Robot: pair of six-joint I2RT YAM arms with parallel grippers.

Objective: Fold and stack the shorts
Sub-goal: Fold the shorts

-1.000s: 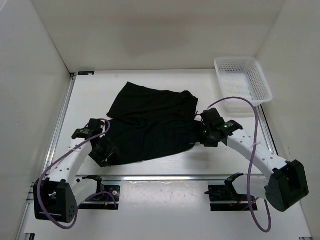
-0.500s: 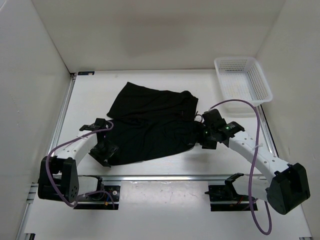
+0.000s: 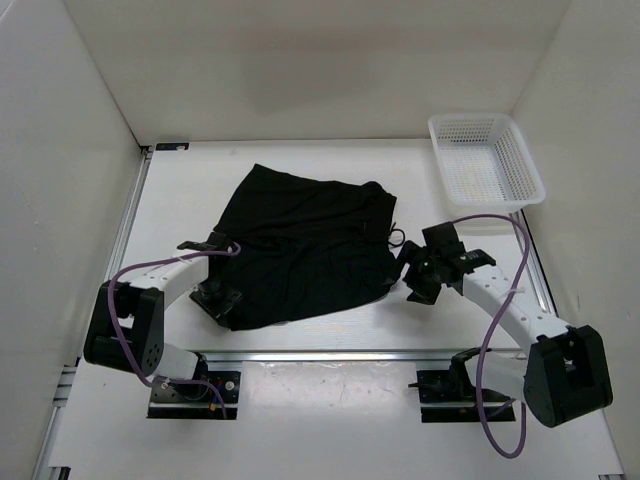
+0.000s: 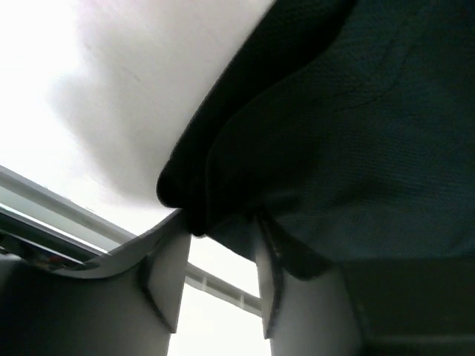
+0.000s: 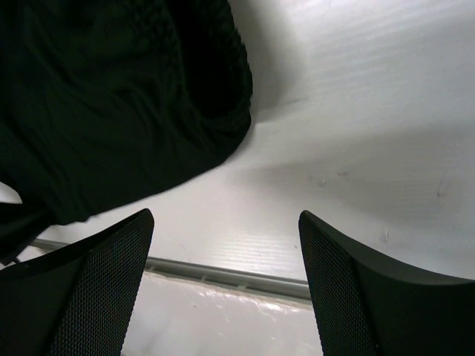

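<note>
The black shorts (image 3: 310,245) lie spread and rumpled on the middle of the white table, a thin drawstring loop (image 3: 397,238) sticking out at their right edge. My left gripper (image 3: 218,297) is low at their near-left corner. In the left wrist view the gripper (image 4: 219,230) has its jaws partly apart, and a fold of the shorts (image 4: 334,133) lies across the fingertips. My right gripper (image 3: 413,280) sits just right of the shorts' near-right corner. Seen from its wrist, the right gripper (image 5: 223,222) is open and holds nothing, with the shorts (image 5: 111,111) ahead and to the left.
A white mesh basket (image 3: 530,170) stands at the back right corner, holding nothing. White walls close in the table on the left, back and right. A metal rail (image 3: 330,353) runs across the table, between the shorts and both arm bases.
My left arm has swung in and folded tighter, its gripper settling on the shorts' near-left corner with jaws narrowing. The right gripper has drawn back slightly rightward, off the fabric's edge.
</note>
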